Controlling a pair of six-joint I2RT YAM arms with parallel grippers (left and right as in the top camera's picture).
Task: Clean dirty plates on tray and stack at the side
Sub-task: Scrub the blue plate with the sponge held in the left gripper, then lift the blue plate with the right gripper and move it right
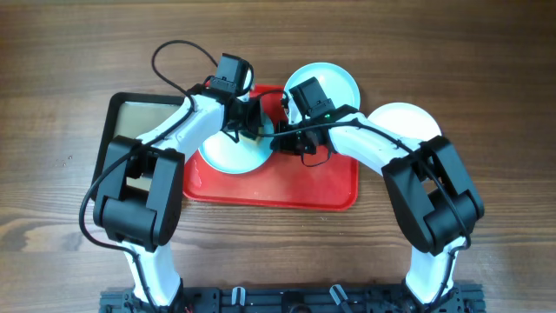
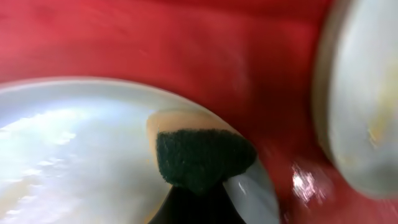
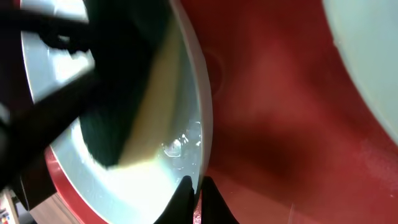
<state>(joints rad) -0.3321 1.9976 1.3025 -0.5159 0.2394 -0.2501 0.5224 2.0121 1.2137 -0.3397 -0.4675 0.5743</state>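
Note:
A pale blue plate (image 1: pixel 228 154) lies on the left of the red tray (image 1: pixel 287 187). My left gripper (image 1: pixel 249 122) is shut on a green and yellow sponge (image 2: pixel 202 157) and presses it on this plate (image 2: pixel 74 143). My right gripper (image 1: pixel 280 139) is shut on the same plate's rim (image 3: pixel 200 155), one finger on each side (image 3: pixel 196 194). A second pale blue plate (image 1: pixel 337 83) with yellowish smears sits at the tray's far right corner, and also shows in the left wrist view (image 2: pixel 360 106). A white plate (image 1: pixel 401 122) lies on the bare wood to the right.
A smaller black-rimmed tray with a beige floor (image 1: pixel 130 117) stands left of the red tray, under my left arm. Both arms cross over the red tray's far half. Brown wood tabletop (image 1: pixel 486 78) surrounds everything.

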